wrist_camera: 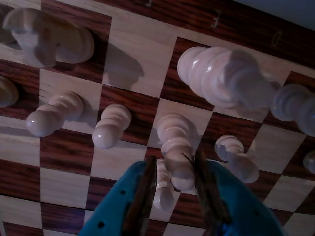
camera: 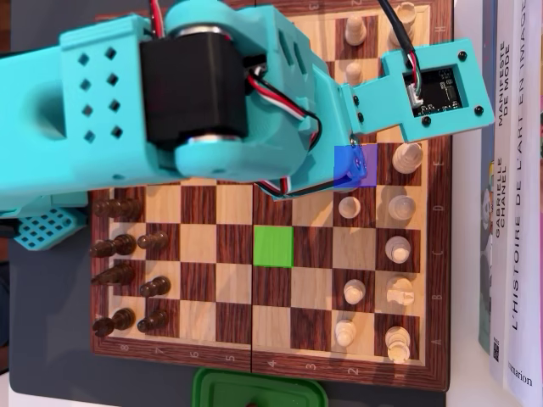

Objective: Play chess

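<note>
In the wrist view my blue gripper (wrist_camera: 174,158) is down over the wooden chessboard (wrist_camera: 64,187). Its jaws are nearly closed at a white pawn (wrist_camera: 176,147). The right pad (wrist_camera: 203,179) is against the pawn, and the left pad (wrist_camera: 146,184) stands a gap away. A second white pawn (wrist_camera: 162,191) shows through that gap. In the overhead view the arm (camera: 212,93) covers the board's upper part and hides the gripper. A blue-tinted square (camera: 355,165) lies at the arm's edge and a green-tinted square (camera: 273,246) at mid-board.
Close to the gripper stand more white pawns (wrist_camera: 110,128) (wrist_camera: 236,157) and a tall white piece (wrist_camera: 221,76). Black pieces (camera: 127,263) line the left of the board, white pieces (camera: 397,250) the right. Books (camera: 509,212) lie at the right and a green container (camera: 259,390) below.
</note>
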